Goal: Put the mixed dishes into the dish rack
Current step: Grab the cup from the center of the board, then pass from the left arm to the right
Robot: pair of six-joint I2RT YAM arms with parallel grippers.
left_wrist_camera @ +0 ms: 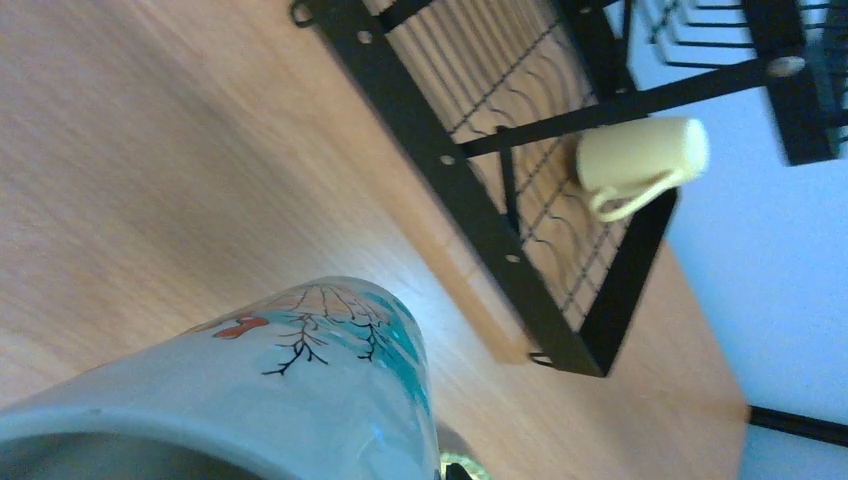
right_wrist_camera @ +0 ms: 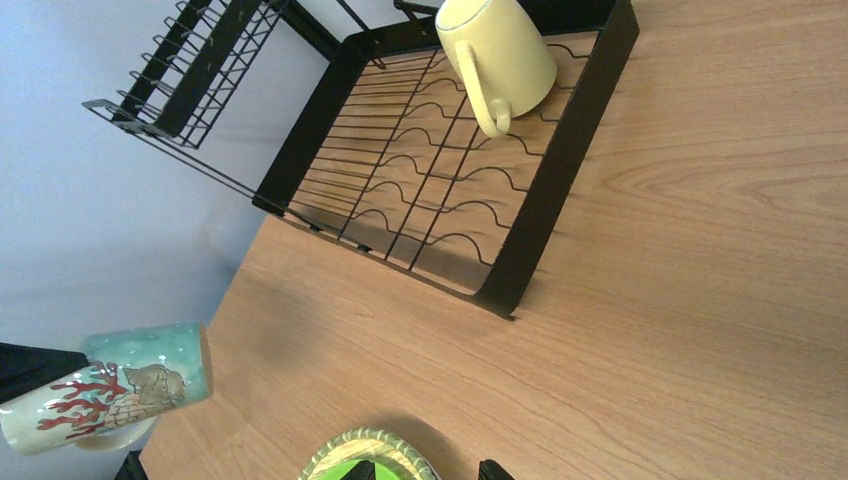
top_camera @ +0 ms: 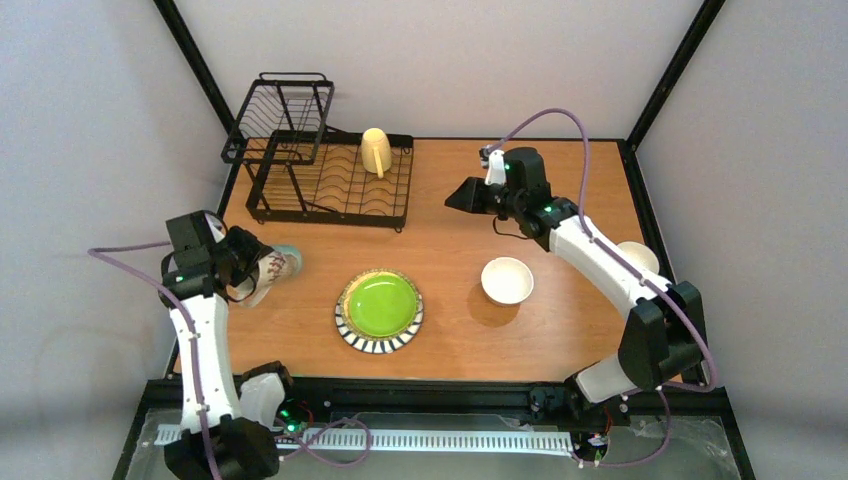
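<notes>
My left gripper (top_camera: 248, 272) is shut on the teal-banded cup (top_camera: 280, 265), which hangs tilted above the table's left edge. That cup (left_wrist_camera: 300, 390) fills the bottom of the left wrist view and hides the fingers. The black dish rack (top_camera: 325, 217) stands at the back left with a cream mug (top_camera: 377, 150) upside down in it. The lime-green plate (top_camera: 380, 305) with the striped rim lies at centre front, a white bowl (top_camera: 507, 280) to its right. My right gripper (top_camera: 457, 199) hovers open and empty right of the rack, its fingertips (right_wrist_camera: 490, 468) apart above the table.
A cream dish (top_camera: 640, 257) sits at the right edge, partly hidden behind the right arm. The rack's raised basket tier (top_camera: 280, 115) is at its far left end. Black frame posts run along the back corners.
</notes>
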